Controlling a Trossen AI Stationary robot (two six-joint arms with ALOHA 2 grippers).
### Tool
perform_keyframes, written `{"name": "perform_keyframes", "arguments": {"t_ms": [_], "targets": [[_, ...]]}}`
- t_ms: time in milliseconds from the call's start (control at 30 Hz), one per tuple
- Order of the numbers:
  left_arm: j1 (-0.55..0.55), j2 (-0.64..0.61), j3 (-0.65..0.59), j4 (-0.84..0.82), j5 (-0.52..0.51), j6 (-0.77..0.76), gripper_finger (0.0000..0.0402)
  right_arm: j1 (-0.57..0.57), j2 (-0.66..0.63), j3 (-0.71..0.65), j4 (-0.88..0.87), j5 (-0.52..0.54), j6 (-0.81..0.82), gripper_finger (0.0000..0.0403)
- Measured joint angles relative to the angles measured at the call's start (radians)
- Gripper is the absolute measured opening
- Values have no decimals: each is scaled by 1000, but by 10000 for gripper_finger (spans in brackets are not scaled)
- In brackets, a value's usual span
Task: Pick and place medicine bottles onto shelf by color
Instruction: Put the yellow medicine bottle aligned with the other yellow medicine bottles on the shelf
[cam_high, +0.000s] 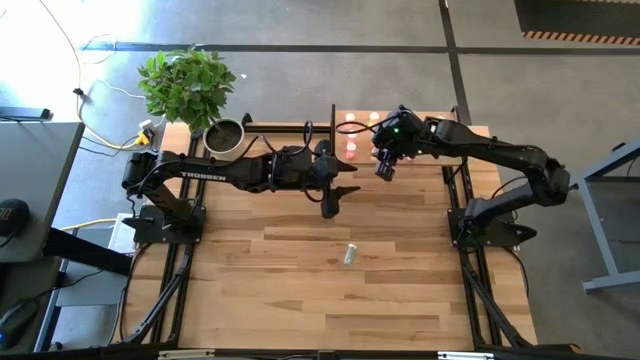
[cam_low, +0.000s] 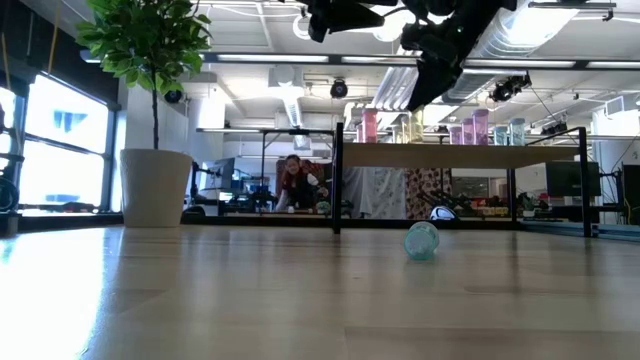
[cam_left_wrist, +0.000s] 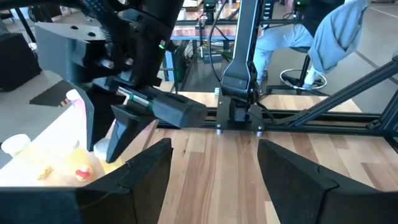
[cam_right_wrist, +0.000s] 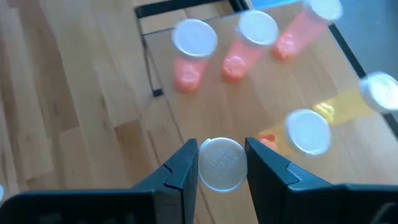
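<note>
Your right claw (cam_right_wrist: 221, 163) is closed snug on a white-capped bottle (cam_right_wrist: 221, 163) and sits over the shelf (cam_high: 362, 137). Just ahead of it three orange-red bottles (cam_right_wrist: 189, 53) stand in a row, with two yellow ones (cam_right_wrist: 309, 132) off to the side, all on the shelf. Your left claw (cam_left_wrist: 214, 171) is part open with nothing in it, just beside the shelf. One pale green bottle (cam_high: 350, 256) lies on the table (cam_high: 280, 290), well clear of both. "TROSSEN" is readable on the left arm (cam_high: 202, 176).
</note>
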Motion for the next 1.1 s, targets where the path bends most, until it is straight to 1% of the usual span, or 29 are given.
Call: {"name": "perform_keyframes", "arguments": {"t_ms": [167,300,533,1100], "targets": [[0,0,0,0,0,0,227,-20,0,0,-1,-2,6,97],[0,0,0,0,0,0,227,-34,0,0,-7,-40,9,97],[0,0,0,0,0,0,227,-44,2,0,-9,-41,10,106],[0,0,0,0,0,0,227,-44,3,0,0,-49,16,108]]}}
